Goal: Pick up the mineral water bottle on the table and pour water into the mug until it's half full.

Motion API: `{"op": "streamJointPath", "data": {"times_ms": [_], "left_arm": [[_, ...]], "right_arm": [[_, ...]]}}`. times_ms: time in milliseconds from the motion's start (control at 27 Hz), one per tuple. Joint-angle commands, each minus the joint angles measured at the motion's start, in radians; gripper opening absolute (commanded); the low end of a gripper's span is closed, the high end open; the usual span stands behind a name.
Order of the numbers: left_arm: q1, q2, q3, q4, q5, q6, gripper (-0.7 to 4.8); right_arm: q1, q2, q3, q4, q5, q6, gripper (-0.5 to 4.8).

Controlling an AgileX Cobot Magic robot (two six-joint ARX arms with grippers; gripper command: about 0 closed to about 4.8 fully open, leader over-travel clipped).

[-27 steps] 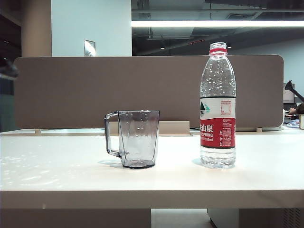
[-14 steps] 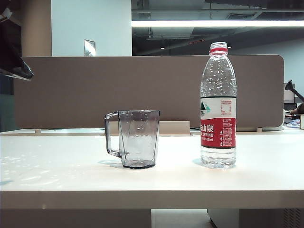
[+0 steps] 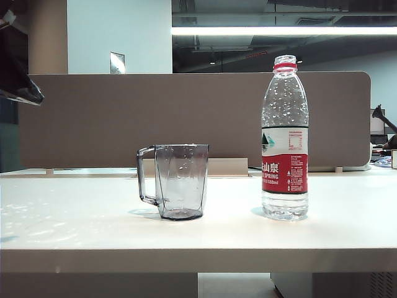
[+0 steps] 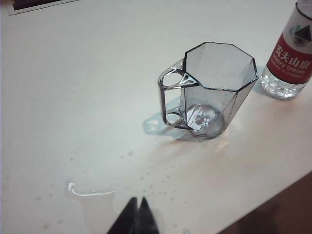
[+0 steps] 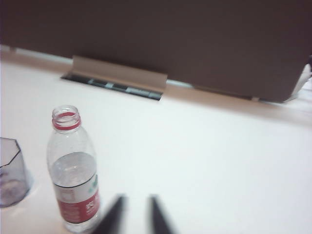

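While the bottle (image 3: 285, 138) stands upright and uncapped on the table (image 3: 93, 230), well apart from the mug (image 3: 175, 180) to its left in the outside view, both my pincers hang above the tabletop with nothing in them. My left pincer (image 4: 137, 213) has its tips pressed together, above a small puddle (image 4: 90, 191) short of the mug. My right pincer (image 5: 133, 214) shows a narrow gap between its blurred tips, well away from the bottle.

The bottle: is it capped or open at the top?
Open. The bottle shows a bare mouth inside its red neck ring in the right wrist view, with no cap on it. It stands upright on the table.
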Motion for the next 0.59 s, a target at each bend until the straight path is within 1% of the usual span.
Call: {"op": "streamJointPath", "data": {"times_ms": [37, 111, 148, 222, 296, 370, 444, 518, 555, 592], "left_arm": [[0.000, -0.001, 0.007, 0.006, 0.000, 0.001, -0.01], [0.000, -0.002, 0.007, 0.006, 0.000, 0.001, -0.01], [0.000, -0.002, 0.007, 0.006, 0.000, 0.001, -0.01], [0.000, -0.003, 0.007, 0.006, 0.000, 0.001, -0.01], [0.000, -0.002, 0.007, 0.006, 0.000, 0.001, -0.01], [0.000, -0.003, 0.007, 0.006, 0.000, 0.001, -0.01], [0.000, -0.002, 0.007, 0.006, 0.000, 0.001, -0.01], [0.000, -0.003, 0.007, 0.006, 0.000, 0.001, -0.01], [-0.001, -0.003, 0.007, 0.006, 0.000, 0.001, -0.01], [0.000, -0.003, 0.007, 0.006, 0.000, 0.001, -0.01]], "right_arm": [[0.002, 0.105, 0.093, 0.079, -0.119, 0.045, 1.22], [0.002, 0.174, 0.120, 0.136, -0.135, 0.101, 1.22], [0.002, 0.209, 0.121, 0.156, -0.130, 0.093, 1.22], [0.002, 0.314, 0.121, 0.182, -0.076, 0.012, 1.22], [0.003, 0.398, 0.121, 0.193, 0.006, -0.068, 1.22], [0.002, 0.483, 0.121, 0.211, 0.106, -0.081, 1.22], [0.002, 0.567, 0.121, 0.223, 0.182, -0.067, 1.22], [0.002, 0.634, 0.116, 0.249, 0.200, -0.002, 1.22], [0.004, 0.695, 0.090, 0.340, 0.183, 0.039, 1.22], [0.009, 0.719, 0.068, 0.402, 0.184, 0.048, 1.22]]}}
